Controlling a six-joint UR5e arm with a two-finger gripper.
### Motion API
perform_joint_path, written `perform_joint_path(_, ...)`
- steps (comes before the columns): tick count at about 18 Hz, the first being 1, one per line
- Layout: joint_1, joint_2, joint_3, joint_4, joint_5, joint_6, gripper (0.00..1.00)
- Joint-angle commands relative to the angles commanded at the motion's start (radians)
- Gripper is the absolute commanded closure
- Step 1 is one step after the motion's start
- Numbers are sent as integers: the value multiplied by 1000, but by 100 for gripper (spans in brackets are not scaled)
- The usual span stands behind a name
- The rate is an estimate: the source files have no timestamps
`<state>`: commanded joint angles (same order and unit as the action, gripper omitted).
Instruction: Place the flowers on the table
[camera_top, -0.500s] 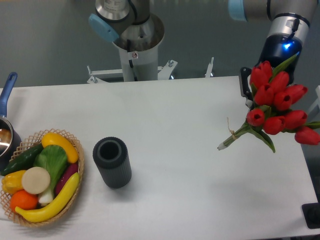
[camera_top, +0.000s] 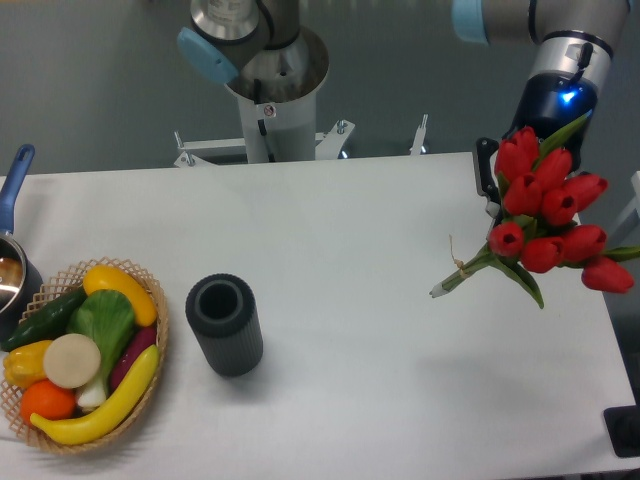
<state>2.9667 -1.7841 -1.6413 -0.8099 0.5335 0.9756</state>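
Observation:
The flowers (camera_top: 545, 215), a bunch of red tulip buds with green leaves and tied pale stem ends, hang tilted over the right side of the white table (camera_top: 350, 230). The stem ends point down and left, well above the tabletop. My gripper (camera_top: 497, 200) comes down from the top right and is shut on the bunch. One black finger (camera_top: 487, 180) shows to the left of the buds. The other finger is hidden behind the flowers.
A black ribbed cylinder (camera_top: 225, 325) stands upright left of centre. A wicker basket (camera_top: 160, 320) of plastic fruit and vegetables sits at the front left. A pot with a blue handle (camera_top: 12, 200) is at the left edge. The arm's base (camera_top: 270, 90) stands behind the table.
The gripper and the flowers have shifted slightly left together. Nothing else has moved.

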Motion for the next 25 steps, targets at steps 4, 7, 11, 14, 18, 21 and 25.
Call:
perform_joint_path(4, -17, 63, -47, -5, 175, 0, 63)
perform_joint_path(7, -66, 135, -75, -6, 339, 0, 63)
perform_joint_path(11, -123, 198, -106, -35, 501, 0, 63)
perform_joint_path(14, -216, 189, -153, -51, 722, 34, 63)
perform_joint_path(18, -317, 111, -149, -54, 952, 64, 63)
perform_joint_path(21, -363, 34, -150, -54, 1098, 69, 63)
perform_joint_path(25, -434, -101, -103, -55, 1325, 80, 63)
